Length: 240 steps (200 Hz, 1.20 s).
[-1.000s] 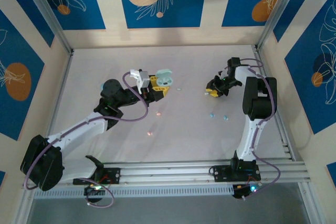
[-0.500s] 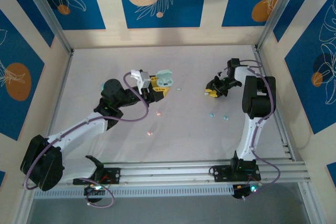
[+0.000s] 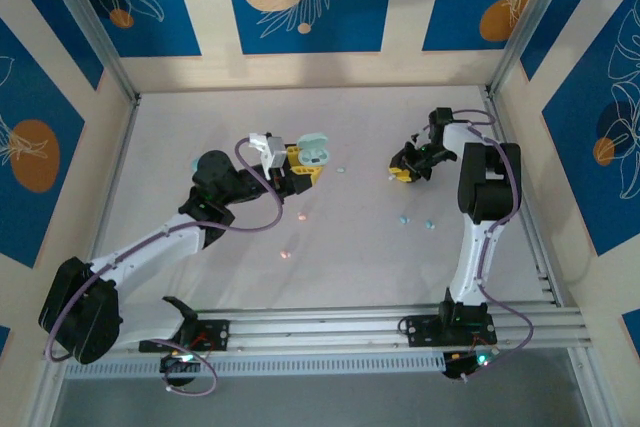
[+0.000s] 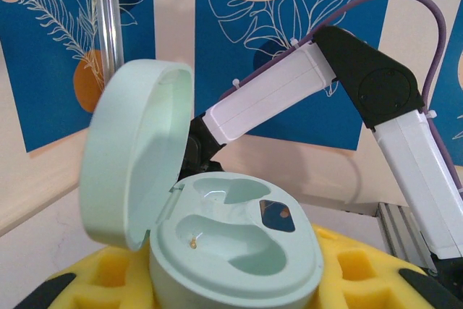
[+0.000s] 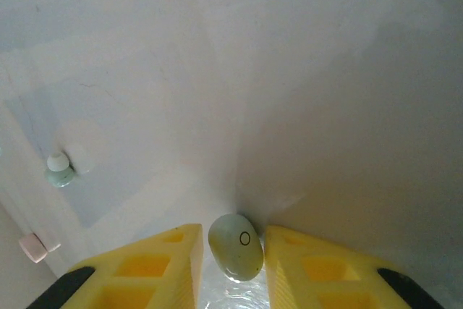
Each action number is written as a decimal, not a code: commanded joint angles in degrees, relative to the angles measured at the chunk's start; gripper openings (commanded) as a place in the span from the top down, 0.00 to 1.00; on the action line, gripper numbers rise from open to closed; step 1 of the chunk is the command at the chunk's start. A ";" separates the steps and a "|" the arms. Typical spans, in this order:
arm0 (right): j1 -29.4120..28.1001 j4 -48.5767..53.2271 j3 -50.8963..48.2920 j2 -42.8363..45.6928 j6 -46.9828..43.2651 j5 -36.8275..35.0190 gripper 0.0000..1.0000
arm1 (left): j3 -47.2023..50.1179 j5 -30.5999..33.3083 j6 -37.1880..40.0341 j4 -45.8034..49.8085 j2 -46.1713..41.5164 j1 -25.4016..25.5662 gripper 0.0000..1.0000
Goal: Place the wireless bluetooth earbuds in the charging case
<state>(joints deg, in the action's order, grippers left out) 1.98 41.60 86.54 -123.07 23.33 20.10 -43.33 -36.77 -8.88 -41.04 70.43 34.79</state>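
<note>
An open mint plastic case [image 4: 239,251] is clamped by the left gripper [image 3: 303,167] for loading. A mint bead-like earbud [image 5: 236,247] is closely straddled by the right gripper [image 5: 233,239]; grip unconfirmed.

Soft, even overhead light leaves the top view sharp, with faint shadows. The left wrist view is bright and crisp, with a glare patch on the charging case [image 4: 231,255] toward 3 o'clock. The right wrist view is dimmer and hazy, its table [image 5: 304,70] shadowed toward 5 o'clock.
</note>
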 commanded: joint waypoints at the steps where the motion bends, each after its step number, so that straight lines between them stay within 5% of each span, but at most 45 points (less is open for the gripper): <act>1: -0.65 2.60 2.13 -1.69 -1.69 -1.42 0.71 | -1.58 0.59 -0.16 -1.33 -0.81 0.72 0.68; 164: -4.73 10.39 10.05 -5.58 -5.82 -8.61 0.77 | -0.75 1.02 -0.08 -1.00 -1.78 0.69 0.67; 240: -13.46 11.53 6.85 2.34 -3.71 -28.31 0.81 | 0.32 5.29 2.67 1.16 -3.83 0.69 0.66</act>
<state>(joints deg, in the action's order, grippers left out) -7.77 50.70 94.85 -124.33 18.48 0.62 -43.33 -34.26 -8.38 -39.97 69.01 34.81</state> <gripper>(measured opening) 0.198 0.346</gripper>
